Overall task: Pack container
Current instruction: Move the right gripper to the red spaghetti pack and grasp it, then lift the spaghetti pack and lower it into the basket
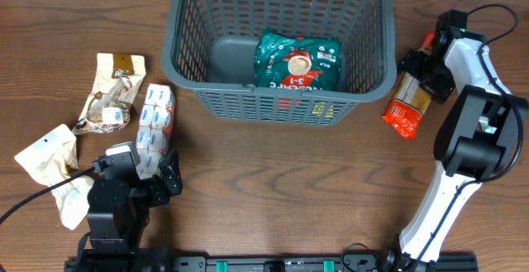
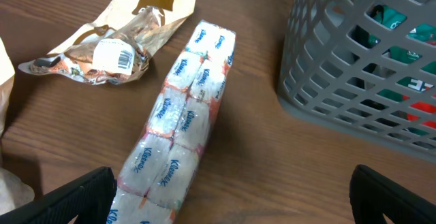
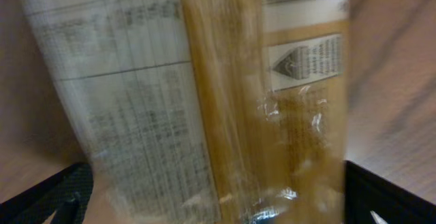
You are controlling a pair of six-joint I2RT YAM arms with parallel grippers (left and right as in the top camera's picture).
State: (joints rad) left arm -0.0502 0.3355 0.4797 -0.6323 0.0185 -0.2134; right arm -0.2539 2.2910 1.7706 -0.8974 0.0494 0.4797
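The dark grey lattice basket (image 1: 248,102) stands at the back middle of the table and holds a green snack packet (image 1: 296,61). It shows at the right of the left wrist view (image 2: 354,67). My left gripper (image 1: 150,173) (image 2: 231,203) is open, raised over the table. The near end of a Kleenex tissue pack (image 1: 154,127) (image 2: 180,125) lies by its left finger. My right gripper (image 1: 426,67) (image 3: 218,203) is open right of the basket. An orange and red packet (image 1: 407,107) (image 3: 204,101) fills the blurred space between its fingers.
A crumpled brown and white wrapper (image 1: 111,94) (image 2: 116,47) lies left of the tissue pack. A cream pouch (image 1: 50,160) lies at the front left, beside my left arm. The right arm's white links stand along the right edge.
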